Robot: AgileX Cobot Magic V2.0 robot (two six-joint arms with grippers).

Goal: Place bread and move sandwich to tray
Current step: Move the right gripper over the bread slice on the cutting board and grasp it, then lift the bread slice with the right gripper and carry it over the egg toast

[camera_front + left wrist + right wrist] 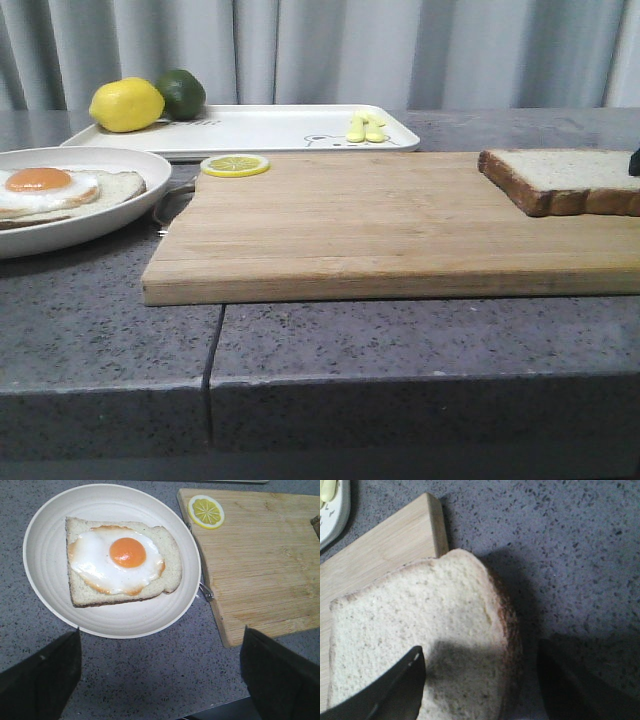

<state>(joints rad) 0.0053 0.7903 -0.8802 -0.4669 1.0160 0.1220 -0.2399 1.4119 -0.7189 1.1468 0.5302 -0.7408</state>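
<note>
Board: nearest the camera.
Right claw: wide, straddling the bread's edge, perhaps touching.
Left claw: wide, sandwich beyond.

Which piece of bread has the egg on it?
The slice on the round white plate at the left: the sandwich. The plain bread lies bare at the cutting board's right end.

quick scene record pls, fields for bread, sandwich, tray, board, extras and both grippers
bread: slice flat on the board's right end, partly overhanging the edge
sandwich: egg-topped slice on plate, left of board, on the counter
tray: behind board, holding lemon and lime
board: cutting board, lemon slice at its far left corner
left gripper: open, above counter near plate
right gripper: open, one finger over the bread, the other beyond its edge
</note>
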